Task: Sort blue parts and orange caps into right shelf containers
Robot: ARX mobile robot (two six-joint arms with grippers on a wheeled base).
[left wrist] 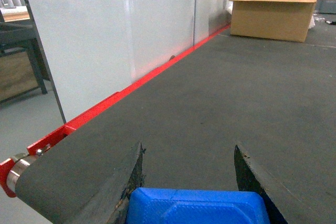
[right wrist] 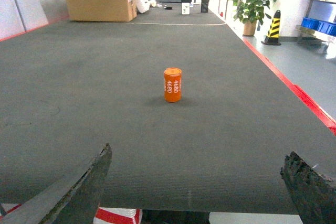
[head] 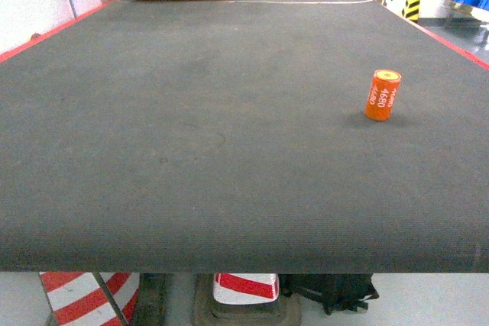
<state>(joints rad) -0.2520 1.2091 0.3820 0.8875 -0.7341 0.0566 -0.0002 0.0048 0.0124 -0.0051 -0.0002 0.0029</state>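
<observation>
Orange battery cell (head: 383,95) stands upright near the belt's (head: 191,150) right red edge (open belt all round); right gripper (right wrist: 197,192) spread wide, left gripper (left wrist: 189,171) pinching a blue part (left wrist: 197,207).

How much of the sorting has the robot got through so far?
Hard to say what is finished: no sorted items show. In hand: a blue part sits between the left gripper's fingers, seemingly gripped. Left: one orange battery cell stands upright on the table, ahead of the open right gripper, untouched. Blue crates show on a shelf far right; their contents cannot be seen.
</observation>
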